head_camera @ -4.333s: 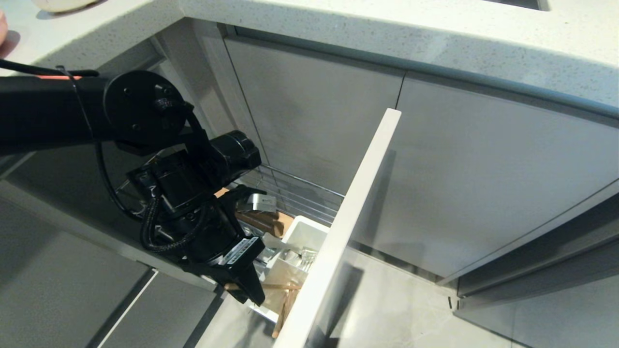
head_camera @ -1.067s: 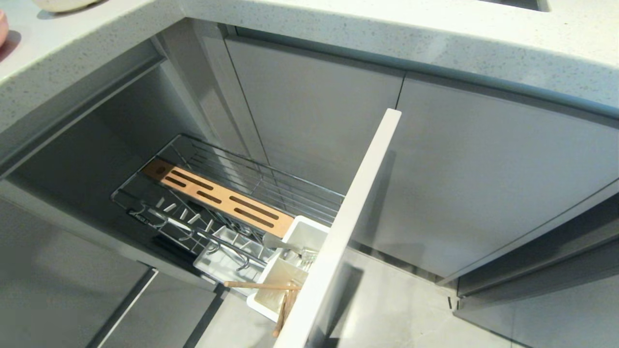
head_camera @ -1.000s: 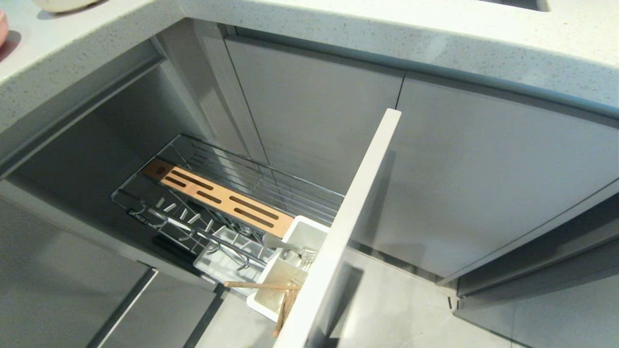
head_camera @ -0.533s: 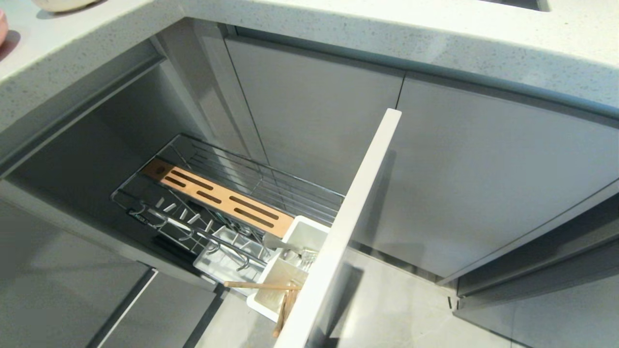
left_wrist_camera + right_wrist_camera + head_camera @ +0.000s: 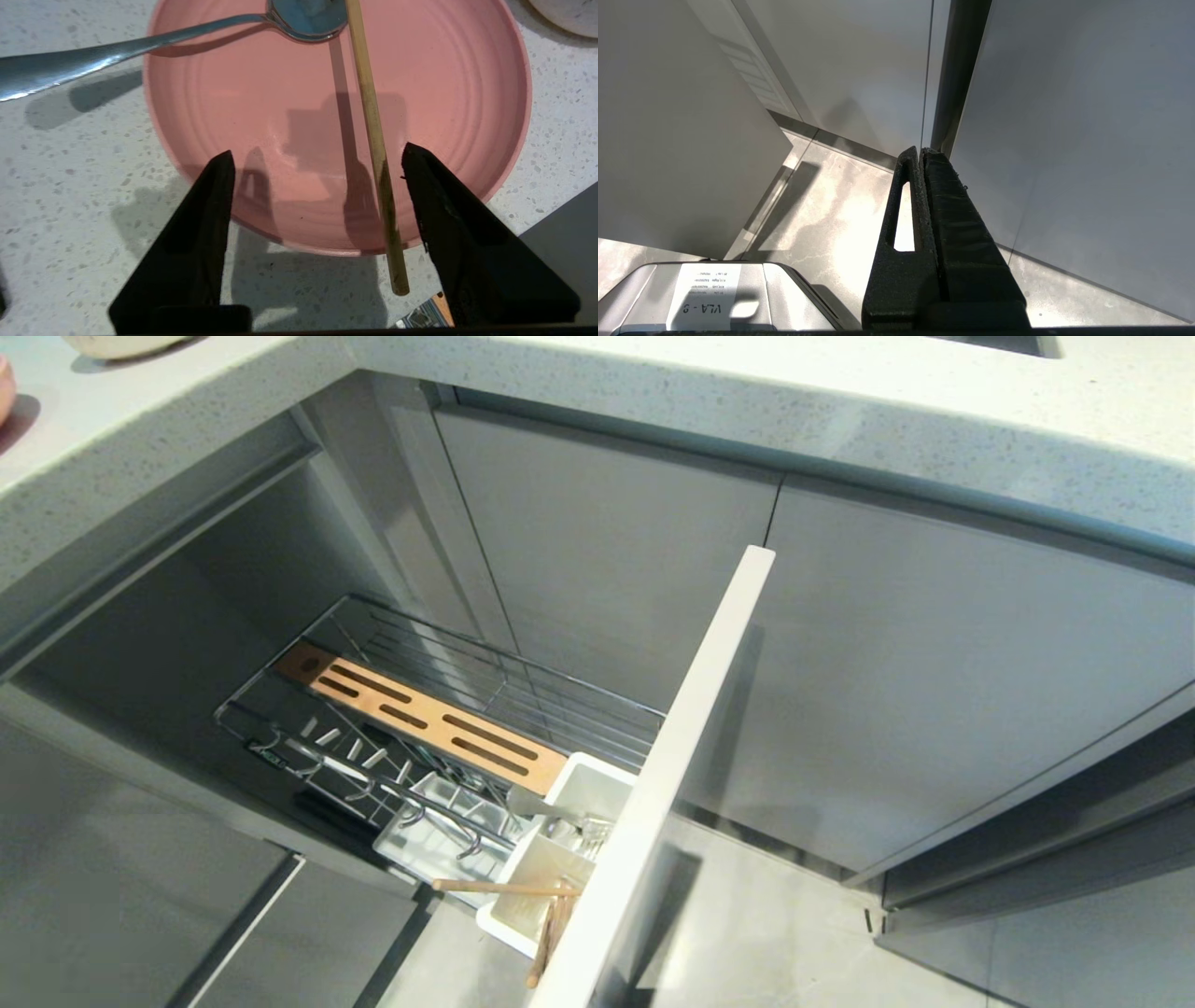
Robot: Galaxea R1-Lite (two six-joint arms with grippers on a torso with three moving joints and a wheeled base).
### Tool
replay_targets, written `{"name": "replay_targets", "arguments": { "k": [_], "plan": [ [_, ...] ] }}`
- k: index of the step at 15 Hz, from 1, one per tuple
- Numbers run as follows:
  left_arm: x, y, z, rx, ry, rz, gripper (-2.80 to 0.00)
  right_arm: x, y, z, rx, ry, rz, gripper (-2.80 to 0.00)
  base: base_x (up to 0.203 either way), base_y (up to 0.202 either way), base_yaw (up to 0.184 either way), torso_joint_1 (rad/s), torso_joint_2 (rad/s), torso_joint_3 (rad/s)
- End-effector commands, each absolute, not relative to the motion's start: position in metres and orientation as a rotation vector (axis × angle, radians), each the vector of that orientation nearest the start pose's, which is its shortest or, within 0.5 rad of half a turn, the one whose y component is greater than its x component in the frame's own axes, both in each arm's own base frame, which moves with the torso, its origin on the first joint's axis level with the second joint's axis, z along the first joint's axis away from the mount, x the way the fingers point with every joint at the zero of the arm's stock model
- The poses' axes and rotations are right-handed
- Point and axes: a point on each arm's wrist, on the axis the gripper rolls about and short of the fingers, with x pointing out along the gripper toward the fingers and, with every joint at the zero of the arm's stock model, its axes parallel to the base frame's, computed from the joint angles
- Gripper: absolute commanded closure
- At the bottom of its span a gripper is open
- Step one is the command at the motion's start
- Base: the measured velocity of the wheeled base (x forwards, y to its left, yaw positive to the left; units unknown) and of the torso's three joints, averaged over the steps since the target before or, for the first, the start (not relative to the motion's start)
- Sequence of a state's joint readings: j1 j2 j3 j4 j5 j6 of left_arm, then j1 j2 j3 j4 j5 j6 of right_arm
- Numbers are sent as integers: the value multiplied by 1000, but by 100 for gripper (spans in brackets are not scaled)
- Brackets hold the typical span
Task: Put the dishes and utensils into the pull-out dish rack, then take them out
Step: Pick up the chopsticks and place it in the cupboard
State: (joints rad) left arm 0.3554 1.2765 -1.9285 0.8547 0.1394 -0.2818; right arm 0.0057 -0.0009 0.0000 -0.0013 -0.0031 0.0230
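Head view: the pull-out dish rack (image 5: pixel 439 728) stands drawn out of the cabinet, its pale front panel (image 5: pixel 672 775) edge-on to the camera. The slotted wooden strip (image 5: pixel 420 717) lies along the wire basket. One chopstick (image 5: pixel 504 888) rests across the white cutlery caddy (image 5: pixel 560 845), and another stick appears to hang at the caddy's near end. Neither arm shows here. The edge of a white bowl (image 5: pixel 117 343) sits on the tabletop (image 5: pixel 653 383) at upper left.

Left wrist view: the left gripper (image 5: pixel 317 161) hovers over the pink plate (image 5: pixel 289 116), which lies flat on the speckled tabletop. Its jaws are apart and grip nothing. A single chopstick (image 5: pixel 373 140) lies across the plate, its near end past the rim, just inside one finger. The spoon (image 5: pixel 140 44) rests with its bowl on the plate and its handle out over the tabletop.

Right wrist view: the right gripper (image 5: pixel 922 156) is parked low beside the cabinet doors, jaws together and empty.

Judgement: this is the loading stage, with a chopstick still to be picked up from the plate. The next move calls for closing the left gripper on the stick, then carrying it to the caddy.
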Motion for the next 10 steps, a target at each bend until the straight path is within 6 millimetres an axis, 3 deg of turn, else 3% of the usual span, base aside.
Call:
{"name": "replay_targets", "arguments": {
  "k": [1,10],
  "plan": [
    [107,42,430,-301,156,513,-280,-23,0,75,23,0,3,0,0,0,0,0,0,0],
    [117,44,428,-309,181,467,-280,-23,0,75,23,0,3,0,0,0,0,0,0,0]
  ]
}}
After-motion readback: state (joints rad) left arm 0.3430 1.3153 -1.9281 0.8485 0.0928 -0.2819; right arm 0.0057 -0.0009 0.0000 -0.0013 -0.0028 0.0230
